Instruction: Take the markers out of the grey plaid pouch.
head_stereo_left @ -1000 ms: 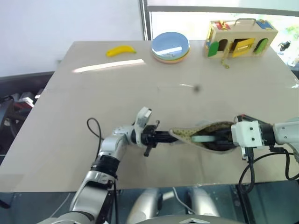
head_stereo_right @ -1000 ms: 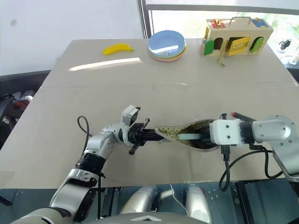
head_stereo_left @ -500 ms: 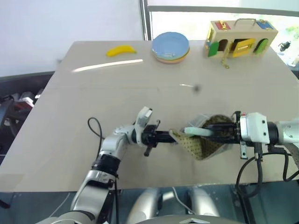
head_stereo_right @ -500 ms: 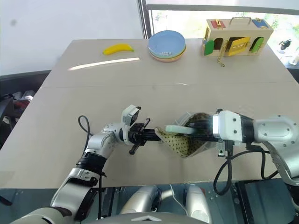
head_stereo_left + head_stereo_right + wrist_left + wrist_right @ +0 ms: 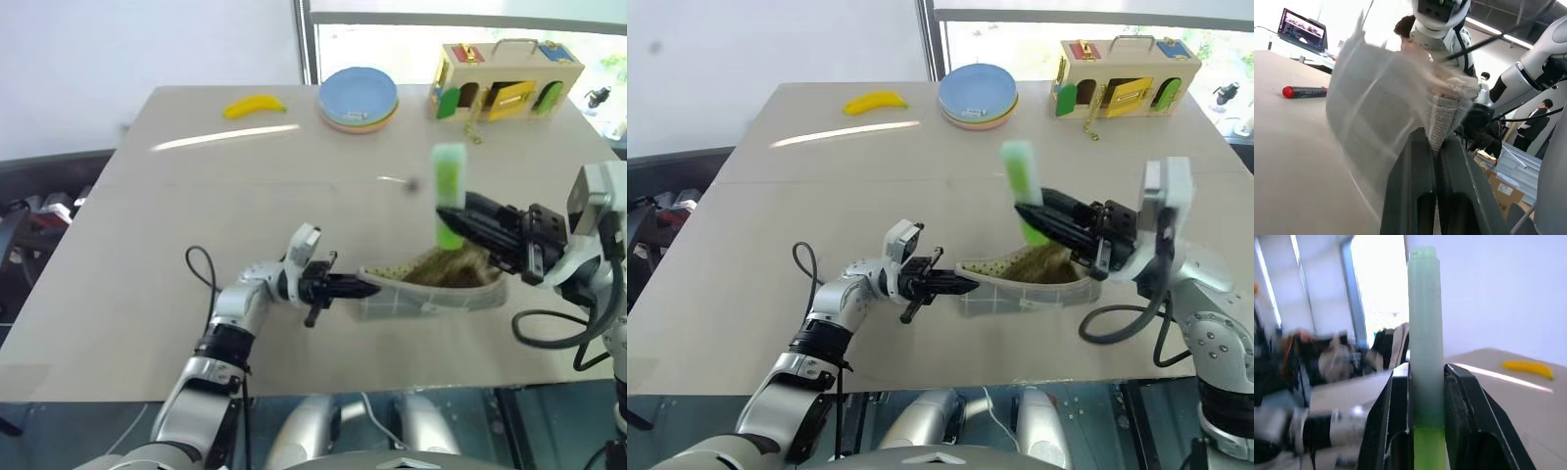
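The grey plaid pouch lies on the table with its dotted lining showing at the open mouth. My left gripper is shut on the pouch's left end, and the fabric is pinched between its fingers. My right gripper hangs above the pouch's right half, shut on the lime green marker, which stands upright and clear of the pouch. In the right wrist view the same marker rises between the two fingers. A dark marker with a red end lies on the table beyond the pouch.
Along the far edge of the table sit a yellow banana, a stack of plates and a wooden toy box. People and equipment stand in the background of the left wrist view.
My right gripper drew the lime green marker out of the pouch, rose and turned it upright. The pouch dropped back flatter on the table. The left gripper held still.
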Tool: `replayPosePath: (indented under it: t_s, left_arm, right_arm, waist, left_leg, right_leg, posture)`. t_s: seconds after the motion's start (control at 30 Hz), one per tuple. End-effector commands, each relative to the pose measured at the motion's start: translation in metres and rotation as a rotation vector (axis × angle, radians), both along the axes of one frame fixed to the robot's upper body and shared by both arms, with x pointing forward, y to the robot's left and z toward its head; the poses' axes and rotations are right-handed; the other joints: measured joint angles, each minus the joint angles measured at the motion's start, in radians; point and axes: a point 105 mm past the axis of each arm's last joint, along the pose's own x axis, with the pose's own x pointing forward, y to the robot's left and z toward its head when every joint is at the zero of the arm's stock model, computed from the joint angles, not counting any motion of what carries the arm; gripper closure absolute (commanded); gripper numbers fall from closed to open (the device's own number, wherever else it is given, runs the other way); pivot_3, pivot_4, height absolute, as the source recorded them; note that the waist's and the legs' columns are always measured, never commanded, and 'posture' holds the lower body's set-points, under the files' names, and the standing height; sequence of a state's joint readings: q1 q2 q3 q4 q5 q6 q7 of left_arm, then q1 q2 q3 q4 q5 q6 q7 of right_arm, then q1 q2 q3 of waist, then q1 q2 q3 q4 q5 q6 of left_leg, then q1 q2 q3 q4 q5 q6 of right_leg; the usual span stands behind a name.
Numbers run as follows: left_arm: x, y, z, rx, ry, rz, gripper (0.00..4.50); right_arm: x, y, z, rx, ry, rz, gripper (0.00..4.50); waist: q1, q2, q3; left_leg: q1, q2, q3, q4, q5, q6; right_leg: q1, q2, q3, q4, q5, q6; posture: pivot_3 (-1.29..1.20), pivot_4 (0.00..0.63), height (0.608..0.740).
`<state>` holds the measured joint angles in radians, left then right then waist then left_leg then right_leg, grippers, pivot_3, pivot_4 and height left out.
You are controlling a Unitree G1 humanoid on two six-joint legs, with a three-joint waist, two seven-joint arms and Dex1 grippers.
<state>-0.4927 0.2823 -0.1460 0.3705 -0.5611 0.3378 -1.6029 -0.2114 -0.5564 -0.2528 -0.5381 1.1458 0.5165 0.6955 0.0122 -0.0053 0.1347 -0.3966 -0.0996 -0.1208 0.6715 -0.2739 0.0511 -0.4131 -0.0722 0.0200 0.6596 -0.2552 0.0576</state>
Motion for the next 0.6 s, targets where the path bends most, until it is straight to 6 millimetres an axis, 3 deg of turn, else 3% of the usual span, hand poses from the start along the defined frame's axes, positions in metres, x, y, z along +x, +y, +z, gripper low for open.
replayPosePath:
  t_s: [0.03, 0.2, 0.33, 0.43, 0.6]
  left_arm:
    - [0.000, 0.001, 0.003, -0.010, -0.022, 0.004, 4.50]
    - [-0.001, 0.002, 0.004, -0.007, -0.026, 0.009, 4.50]
    - [0.001, 0.010, 0.012, -0.004, -0.070, 0.037, 4.50]
    - [0.004, 0.019, 0.026, -0.015, -0.124, 0.086, 4.50]
    - [0.013, 0.053, 0.049, 0.029, -0.248, 0.247, 4.50]
  right_arm:
    - [0.008, -0.014, 0.008, 0.161, 0.098, -0.049, 4.19]
    - [0.022, -0.026, 0.004, 0.205, 0.161, -0.132, 4.19]
    - [0.038, -0.053, -0.002, 0.103, 0.199, -0.261, 4.19]
    - [0.044, -0.074, -0.022, -0.099, 0.262, -0.346, 4.19]
    - [0.032, -0.108, -0.090, -0.684, 0.389, -0.406, 4.19]
  waist:
    - [0.000, 0.000, 0.000]
    - [-0.001, 0.000, 0.000]
    - [-0.001, 0.000, 0.000]
    - [0.000, 0.001, 0.000]
    - [-0.003, 0.001, 0.000]
  left_leg:
    - [0.000, 0.000, 0.000, 0.000, 0.000, 0.000]
    - [0.000, 0.000, 0.000, 0.000, 0.000, 0.000]
    - [0.000, 0.000, 0.001, 0.000, 0.000, 0.000]
    - [0.000, 0.000, 0.001, 0.000, 0.000, 0.000]
    - [0.000, 0.000, 0.001, -0.001, 0.000, 0.000]
  right_leg:
    - [0.000, 0.000, 0.000, 0.000, 0.000, 0.000]
    - [0.000, 0.000, 0.000, 0.000, 0.000, 0.000]
    - [0.000, 0.000, 0.000, 0.000, 0.000, 0.000]
    - [0.000, 0.000, 0.000, 0.000, 0.000, 0.000]
    - [0.000, 0.001, 0.000, -0.001, 0.000, 0.000]
  posture:
    - [0.00, 0.150, 0.740]
    - [0.00, 0.150, 0.740]
    - [0.00, 0.150, 0.740]
    - [0.00, 0.150, 0.740]
    - [0.00, 0.150, 0.740]
